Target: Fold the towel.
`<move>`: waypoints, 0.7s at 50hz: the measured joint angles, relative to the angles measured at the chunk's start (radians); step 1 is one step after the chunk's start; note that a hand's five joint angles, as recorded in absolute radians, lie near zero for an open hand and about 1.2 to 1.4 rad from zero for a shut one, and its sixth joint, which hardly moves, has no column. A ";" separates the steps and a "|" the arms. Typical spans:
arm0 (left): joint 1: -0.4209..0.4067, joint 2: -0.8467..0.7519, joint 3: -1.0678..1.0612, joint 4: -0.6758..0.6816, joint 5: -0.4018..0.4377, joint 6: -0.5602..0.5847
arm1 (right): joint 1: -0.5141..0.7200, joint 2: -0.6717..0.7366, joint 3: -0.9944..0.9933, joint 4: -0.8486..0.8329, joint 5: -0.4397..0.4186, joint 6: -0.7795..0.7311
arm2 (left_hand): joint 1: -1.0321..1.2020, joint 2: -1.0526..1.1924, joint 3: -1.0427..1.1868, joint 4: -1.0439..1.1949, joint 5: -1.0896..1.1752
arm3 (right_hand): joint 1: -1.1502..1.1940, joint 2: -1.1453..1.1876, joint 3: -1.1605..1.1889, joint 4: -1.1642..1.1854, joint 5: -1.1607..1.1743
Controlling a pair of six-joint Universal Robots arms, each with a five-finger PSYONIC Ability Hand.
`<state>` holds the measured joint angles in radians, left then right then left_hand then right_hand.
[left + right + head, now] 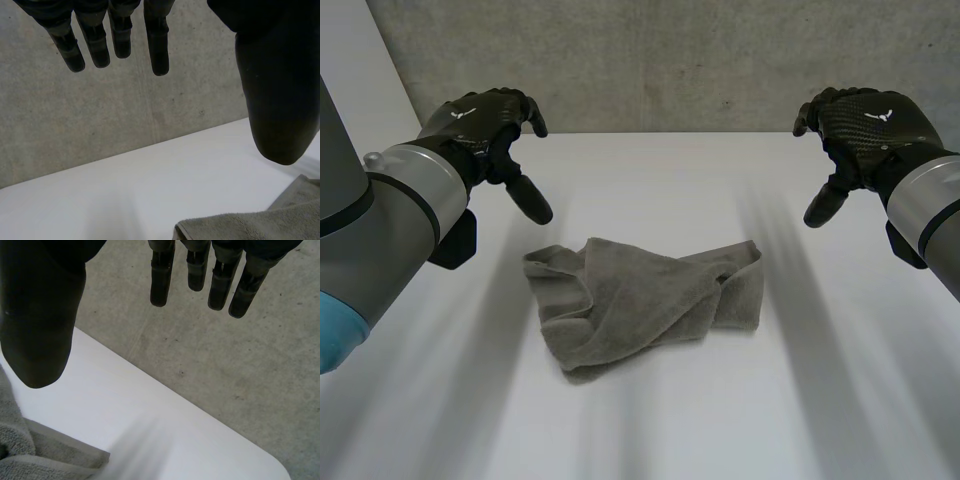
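- Grey terry towel (645,295): lies crumpled in a loose, half-doubled heap at the middle of the white table (800,400), with layers overlapping, its left end ragged and its right end rolled over on itself. Neither hand touches it.
- Step in hand, as judged: the approach before the first grasp. No tidy fold has been made yet.
- Next move, as judged: both hands need to come down and inward to the towel's two ends, pinch a corner or edge each, and draw the cloth flat before any fold.
- Left hand (485,130): hovers above the table, beyond the towel and to its left. Its fingers are extended and slack, its thumb is apart, and it holds nothing.
- Right hand (860,125): mirrors it on the far right, also loose-fingered and empty.
- Head view: gives the towel's whole outline and how both hands stand to it.
- Left wrist view: adds the bare gap between the fingers (159,50) and the thumb (277,100), with a hemmed towel edge (260,225) below the thumb.
- Right wrist view: shows the same gap between fingers (160,285) and thumb (40,330), with a towel corner (30,460) beneath the thumb.
- Concrete wall (670,60): stands behind the table's far edge.
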<state>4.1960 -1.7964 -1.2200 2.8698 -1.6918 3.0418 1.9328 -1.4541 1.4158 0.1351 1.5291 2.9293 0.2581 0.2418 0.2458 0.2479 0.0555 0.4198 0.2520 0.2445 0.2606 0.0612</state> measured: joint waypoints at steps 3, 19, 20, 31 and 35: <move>0.000 0.003 -0.002 0.003 -0.001 0.001 | 0.000 0.002 0.000 0.004 -0.002 0.001 | 0.000 0.000 0.000 0.000 0.000 | -0.014 0.100 0.100 0.086 0.118; 0.001 0.003 -0.003 0.000 -0.001 0.003 | 0.000 0.001 0.000 0.000 -0.004 0.002 | -0.002 -0.002 -0.001 0.000 0.000 | -0.191 -0.006 -0.004 -0.004 -0.004; 0.002 0.002 -0.003 0.000 -0.001 0.003 | 0.000 0.001 0.000 0.000 -0.004 0.002 | -0.005 -0.002 -0.001 0.000 0.000 | -0.191 -0.006 -0.004 -0.004 -0.004; 0.005 -0.006 0.002 0.003 0.007 0.014 | 0.002 0.001 0.000 -0.001 -0.031 -0.013 | -0.005 -0.002 -0.001 -0.001 0.000 | -0.192 -0.006 -0.004 -0.004 -0.004; 0.011 -0.028 0.008 0.010 0.012 0.024 | 0.002 0.012 -0.012 -0.005 -0.090 -0.043 | -0.005 -0.002 -0.001 0.000 0.000 | -0.192 -0.006 -0.004 -0.004 -0.003</move>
<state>4.2071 -1.8243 -1.2122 2.8801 -1.6796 3.0659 1.9348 -1.4421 1.4042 0.1298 1.4395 2.8858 0.2529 0.2397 0.2448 0.2474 0.0557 0.2282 0.2465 0.2405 0.2563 0.0578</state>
